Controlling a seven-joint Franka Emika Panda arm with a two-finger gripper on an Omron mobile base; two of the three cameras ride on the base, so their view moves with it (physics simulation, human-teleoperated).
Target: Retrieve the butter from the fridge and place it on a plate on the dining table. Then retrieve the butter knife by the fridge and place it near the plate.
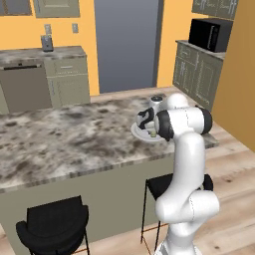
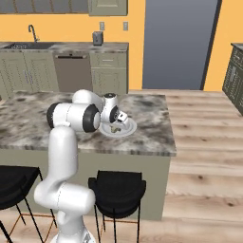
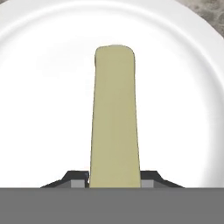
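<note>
My pincer (image 3: 114, 180) is closed narrowly on the butter (image 3: 114, 118): in the hand view its two dark tips sit tight against either side of the stick's near end, with no gap showing, so I judge I have a firm hold of it. From that grip the butter runs straight away from the pincer across my line of sight, its long axis roughly square to the hand's approach and its far end pointing toward the middle of the plate (image 3: 48, 87). White plate shows on both sides of the stick and beyond its tip, so the butter lies well inside the rim rather than across it. I cannot tell from this view whether its underside is touching the plate or hangs just above. From the base cameras I see the hand bent down over the plate (image 2: 127, 129), which rests on the marble surface of the dining table (image 1: 60, 139), near its end toward the grey doorway. The relation that matters for me now is that the stick is centred over the plate with its length across the hand's axis, so I judge that letting go here and backing off along that same axis should leave it there without dragging it toward the rim.
</note>
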